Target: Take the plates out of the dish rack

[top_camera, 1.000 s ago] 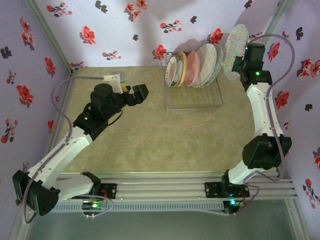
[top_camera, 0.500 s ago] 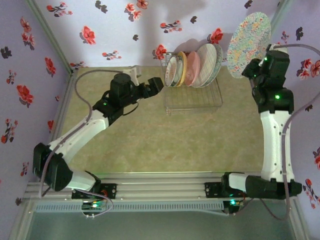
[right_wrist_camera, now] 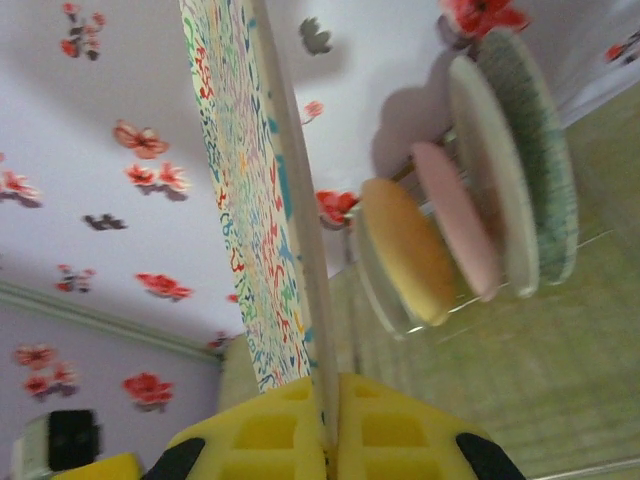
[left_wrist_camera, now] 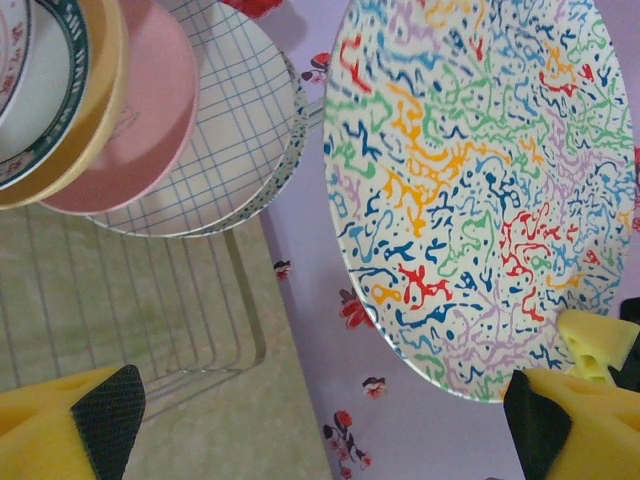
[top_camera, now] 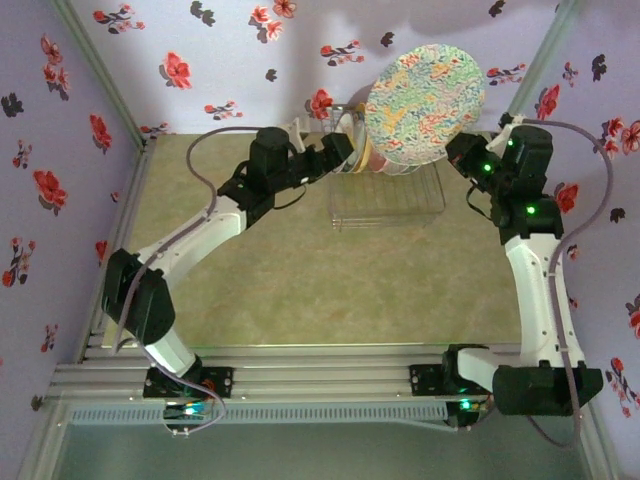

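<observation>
Since a second ago, the right gripper (top_camera: 462,152) has swung the squiggle-patterned plate (top_camera: 425,103) from the 2 o'clock corner to above the dish rack (top_camera: 390,208), near 12 o'clock, its fingers clamped on the plate's rim. The left gripper (top_camera: 338,152) has reached the rack's 9 o'clock side, jaws spread wide, grasping nothing. Six other plates (left_wrist_camera: 130,110) stand upright in the rack.
</observation>
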Robot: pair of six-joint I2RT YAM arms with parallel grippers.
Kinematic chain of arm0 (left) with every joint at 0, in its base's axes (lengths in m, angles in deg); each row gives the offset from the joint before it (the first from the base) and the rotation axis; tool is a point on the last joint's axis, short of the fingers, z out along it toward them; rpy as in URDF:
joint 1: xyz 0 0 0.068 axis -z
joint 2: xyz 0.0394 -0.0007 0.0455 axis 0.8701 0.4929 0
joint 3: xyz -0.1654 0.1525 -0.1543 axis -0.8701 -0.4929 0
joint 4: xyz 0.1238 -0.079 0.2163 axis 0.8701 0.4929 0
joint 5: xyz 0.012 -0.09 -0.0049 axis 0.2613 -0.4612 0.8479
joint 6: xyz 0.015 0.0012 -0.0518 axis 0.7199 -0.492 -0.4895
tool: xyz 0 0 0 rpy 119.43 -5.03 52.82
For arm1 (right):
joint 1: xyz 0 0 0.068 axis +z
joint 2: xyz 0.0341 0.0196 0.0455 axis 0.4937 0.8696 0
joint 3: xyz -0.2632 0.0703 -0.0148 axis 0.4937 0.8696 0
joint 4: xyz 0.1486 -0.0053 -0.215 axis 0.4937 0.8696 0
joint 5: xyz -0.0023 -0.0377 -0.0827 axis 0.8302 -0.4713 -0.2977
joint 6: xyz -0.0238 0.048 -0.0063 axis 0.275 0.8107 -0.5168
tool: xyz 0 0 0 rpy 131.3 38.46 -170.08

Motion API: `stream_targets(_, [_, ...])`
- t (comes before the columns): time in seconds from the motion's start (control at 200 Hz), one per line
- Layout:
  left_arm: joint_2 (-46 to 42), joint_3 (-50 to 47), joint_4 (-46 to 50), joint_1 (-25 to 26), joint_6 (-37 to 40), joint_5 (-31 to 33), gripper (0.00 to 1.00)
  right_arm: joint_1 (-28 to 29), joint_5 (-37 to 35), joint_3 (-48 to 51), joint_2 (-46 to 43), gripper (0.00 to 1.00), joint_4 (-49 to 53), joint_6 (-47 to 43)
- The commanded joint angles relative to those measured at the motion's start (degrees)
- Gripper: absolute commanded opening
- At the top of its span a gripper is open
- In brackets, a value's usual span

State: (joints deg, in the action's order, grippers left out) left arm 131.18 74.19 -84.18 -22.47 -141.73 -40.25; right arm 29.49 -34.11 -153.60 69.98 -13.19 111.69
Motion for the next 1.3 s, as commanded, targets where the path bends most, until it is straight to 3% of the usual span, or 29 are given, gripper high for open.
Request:
stream_targets(0.0, [2.4,3.2,-1.3,-0.1,-3.3,-1.3,0.93,1.1,7.3,0.0,-0.1,0.0,-13.0,8.6])
stream_targets(0.29, [5.8,3.3,-9.5,-1.6,-10.2,0.6,0.83,4.1,11.7,1.5,3.1,0.0,-13.3,12.0])
stream_targets(0.475, [5.9,2.2,-11.2,-1.9,-11.6,0.9,0.69,4.9,12.4,3.2,4.4,0.0,-14.9,14.7])
stream_targets(0.765, [5.6,1.4,-11.8,-2.0,-12.2,0.9,0.31,5.4,12.1,4.5,5.3,0.0,-14.4,15.1])
stream_targets(0.91, [5.2,0.5,-12.1,-2.1,-12.7,0.8,0.0,5.4,11.8,4.9,5.4,0.0,-14.5,14.9])
stream_targets(1.045, [4.9,0.1,-12.9,-2.3,-13.1,0.5,0.0,5.6,11.5,4.7,5.4,0.0,-14.4,14.1])
stream_targets(1.175, [3.6,-0.5,-14.0,-3.4,-13.0,-0.1,0.0,6.0,8.9,3.0,4.6,0.44,-10.0,9.0])
stream_targets(1.295, [1.8,-2.2,-15.6,-5.5,-14.2,-0.8,0.0,7.0,3.7,1.8,2.4,0.62,-5.3,1.2])
